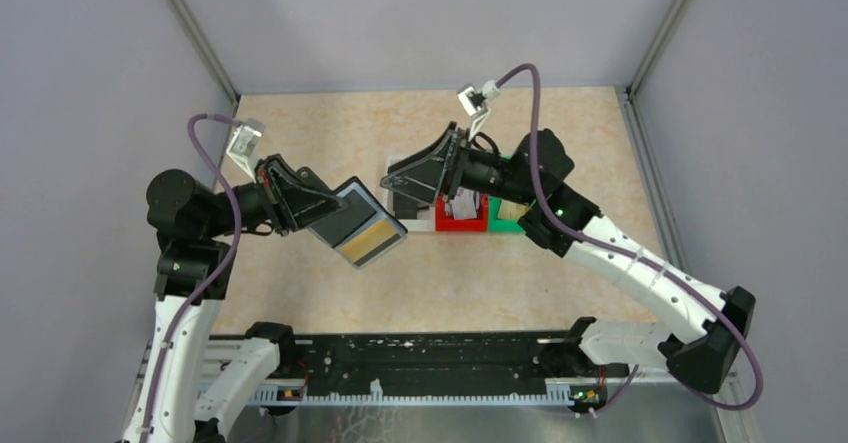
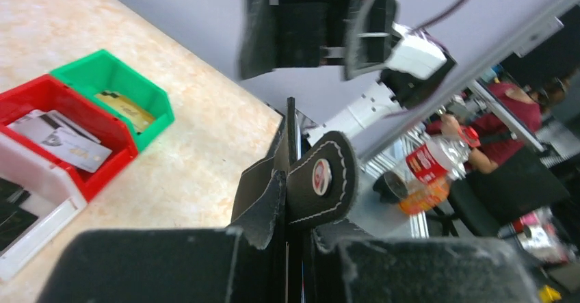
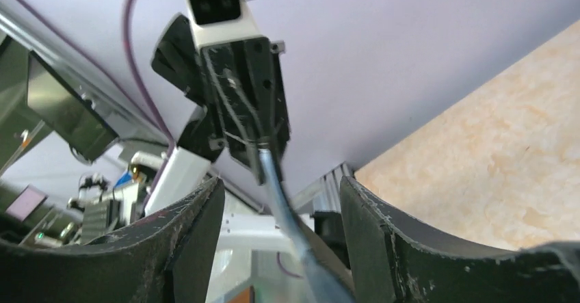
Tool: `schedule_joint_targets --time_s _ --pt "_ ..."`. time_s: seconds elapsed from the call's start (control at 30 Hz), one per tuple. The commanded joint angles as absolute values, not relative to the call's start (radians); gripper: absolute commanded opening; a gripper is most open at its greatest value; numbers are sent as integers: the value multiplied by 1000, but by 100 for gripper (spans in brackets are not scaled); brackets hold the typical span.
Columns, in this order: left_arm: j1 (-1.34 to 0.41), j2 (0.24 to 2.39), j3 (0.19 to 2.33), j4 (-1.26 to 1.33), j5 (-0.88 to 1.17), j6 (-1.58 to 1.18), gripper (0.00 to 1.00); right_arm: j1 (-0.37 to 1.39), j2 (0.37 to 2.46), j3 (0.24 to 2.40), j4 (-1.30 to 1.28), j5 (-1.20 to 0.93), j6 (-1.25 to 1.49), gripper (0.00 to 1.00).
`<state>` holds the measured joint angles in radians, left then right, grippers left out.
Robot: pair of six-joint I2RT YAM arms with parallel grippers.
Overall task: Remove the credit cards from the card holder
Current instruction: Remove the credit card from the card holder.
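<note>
My left gripper [image 1: 312, 203] is shut on the black card holder [image 1: 348, 213] and holds it open above the table, grey-blue inside facing up. A gold credit card [image 1: 372, 241] sits inside its near half. In the left wrist view the holder's snap-tab strap [image 2: 321, 178] stands between my left gripper's [image 2: 301, 241] shut jaws. My right gripper [image 1: 392, 185] is open just beyond the holder's far corner. In the right wrist view the holder's thin grey-blue edge [image 3: 291, 231] runs between my right gripper's [image 3: 281, 185] spread fingers, touching neither.
A row of small bins stands mid-table under the right arm: a white bin [image 2: 41, 214], a red bin [image 2: 102, 128] with grey-white cards [image 2: 65, 144], and a green bin [image 2: 154, 98] with a gold card [image 2: 126, 109]. The red bin [image 1: 445, 225] and green bin [image 1: 505, 228] also show from above.
</note>
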<state>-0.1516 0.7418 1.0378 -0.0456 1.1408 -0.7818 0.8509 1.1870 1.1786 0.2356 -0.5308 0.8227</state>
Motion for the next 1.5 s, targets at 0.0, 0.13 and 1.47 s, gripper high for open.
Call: schedule_joint_targets --time_s 0.0,0.13,1.47 --pt "-150 740 1071 -178 909 -676 0 849 1091 1217 198 -378 810 61" --pt "-150 769 1075 -236 809 -674 0 858 1080 1131 287 -389 908 58" --pt "-150 737 1060 -133 784 -900 0 1014 1376 911 1156 -255 1262 19"
